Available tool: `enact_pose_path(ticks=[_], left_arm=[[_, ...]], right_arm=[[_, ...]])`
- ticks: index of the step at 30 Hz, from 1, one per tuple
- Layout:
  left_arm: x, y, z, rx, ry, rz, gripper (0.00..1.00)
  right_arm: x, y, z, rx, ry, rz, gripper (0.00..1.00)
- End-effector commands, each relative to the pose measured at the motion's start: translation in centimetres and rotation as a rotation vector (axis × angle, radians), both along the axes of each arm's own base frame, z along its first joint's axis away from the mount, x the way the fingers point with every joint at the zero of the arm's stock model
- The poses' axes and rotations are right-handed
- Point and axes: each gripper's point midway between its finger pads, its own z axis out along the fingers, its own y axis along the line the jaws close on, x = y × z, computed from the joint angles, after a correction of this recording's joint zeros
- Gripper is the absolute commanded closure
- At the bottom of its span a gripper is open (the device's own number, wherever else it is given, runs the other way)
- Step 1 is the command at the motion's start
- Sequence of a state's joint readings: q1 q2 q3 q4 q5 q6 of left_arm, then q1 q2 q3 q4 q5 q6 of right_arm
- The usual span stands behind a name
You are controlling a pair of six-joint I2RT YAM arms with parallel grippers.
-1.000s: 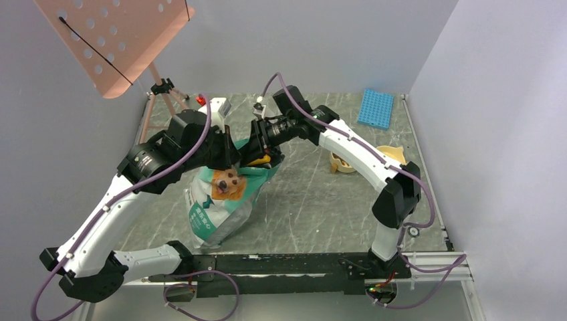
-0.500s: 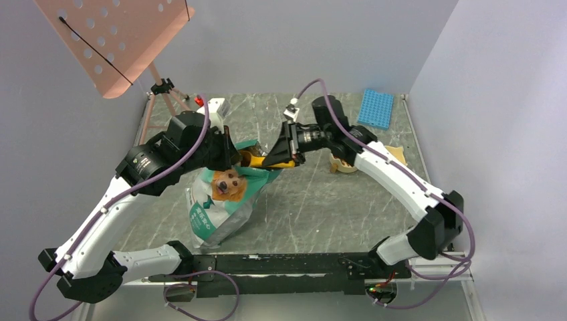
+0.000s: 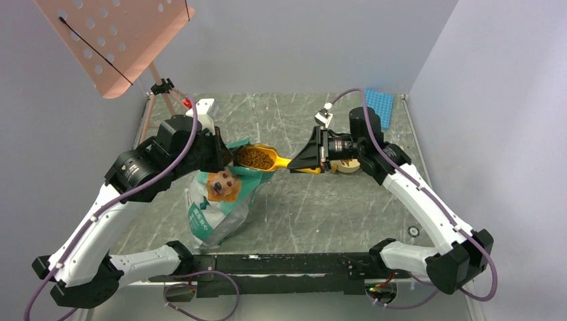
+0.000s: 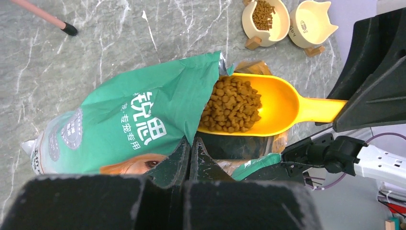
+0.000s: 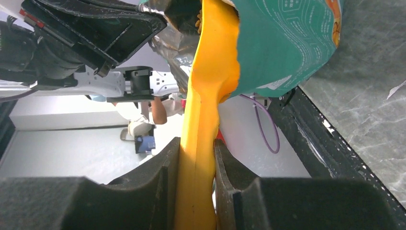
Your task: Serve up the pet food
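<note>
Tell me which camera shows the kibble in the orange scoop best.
Left wrist: the kibble lies in the scoop close up, individual pellets distinct. Top external shows it as a small brown patch. Right wrist sees only the scoop's underside and handle between its jaws; barely any kibble.

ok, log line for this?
left tool: shut on pet-food bag | right tool: shut on orange scoop handle | kibble: fills scoop, at bag mouth

One green bag (image 3: pixel 217 200), one orange scoop (image 3: pixel 264 159), two bowls (image 4: pixel 311 33), one blue rack (image 3: pixel 382 107)
</note>
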State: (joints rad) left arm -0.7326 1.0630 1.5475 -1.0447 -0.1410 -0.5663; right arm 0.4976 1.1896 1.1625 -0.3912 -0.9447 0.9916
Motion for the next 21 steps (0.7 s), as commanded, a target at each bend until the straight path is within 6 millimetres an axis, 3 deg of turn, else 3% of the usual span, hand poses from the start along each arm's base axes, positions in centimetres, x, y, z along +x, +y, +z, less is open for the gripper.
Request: enact_pose_path(ticks=[1, 11, 15, 21], left_arm=[[-0.2, 0.4, 3.0, -0.073, -0.090, 0.011, 1.00], [0.2, 1.6, 2.8, -0.039, -0.087, 0.077, 1.00], [0.2, 1.4, 3.5, -0.064, -0.106, 0.073, 1.00], [0.3, 1.7, 3.6, -0.068, -0.111, 0.089, 1.00]], right_arm=[[-0.2, -0.7, 1.9, 0.071, -0.038, -0.021, 1.00], [-1.3, -2.3, 3.2, 0.163, -0.019, -0.036, 1.00], [0.2, -0.7, 3.0, 0.239, -0.008, -0.032, 1.00], [-0.4, -1.3, 2.8, 0.241, -0.024, -0.031, 1.00]])
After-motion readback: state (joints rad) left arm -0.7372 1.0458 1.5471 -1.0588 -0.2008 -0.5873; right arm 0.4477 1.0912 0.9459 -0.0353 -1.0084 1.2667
